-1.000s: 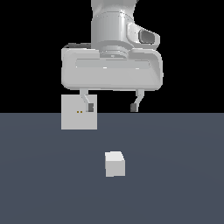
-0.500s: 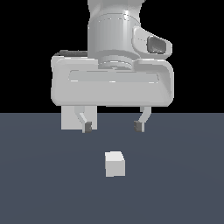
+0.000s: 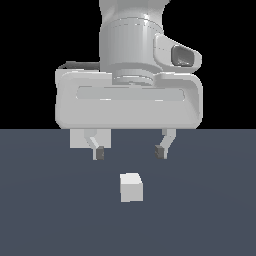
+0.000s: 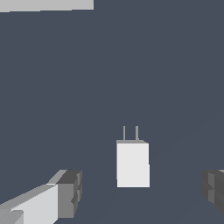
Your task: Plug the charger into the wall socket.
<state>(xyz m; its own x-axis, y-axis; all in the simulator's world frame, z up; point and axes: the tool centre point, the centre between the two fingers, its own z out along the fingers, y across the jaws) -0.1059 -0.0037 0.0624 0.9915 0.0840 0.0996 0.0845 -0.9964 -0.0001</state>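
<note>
The gripper (image 3: 129,151) hangs above the dark floor (image 3: 210,210) with its jaws spread wide and nothing between them; the dark fingertips (image 3: 99,153) stand well apart, one on each side. The charger (image 3: 131,187) lies on the floor below and in front of them, touching neither; in the exterior view it sits roughly under the gap, a little nearer the fingertip on that view's right. In the wrist view the charger (image 4: 132,163) shows two thin prongs (image 4: 130,133) pointing away from the camera, toward the pale strip of the socket (image 4: 46,5) far across the floor; bare floor lies between them. In the exterior view the socket (image 3: 80,138) is mostly hidden behind the broad hand body (image 3: 129,102) and one finger; only a plain grey patch shows on the exterior view's left, and its orange dots cannot be seen. Socket and charger are well apart.
</note>
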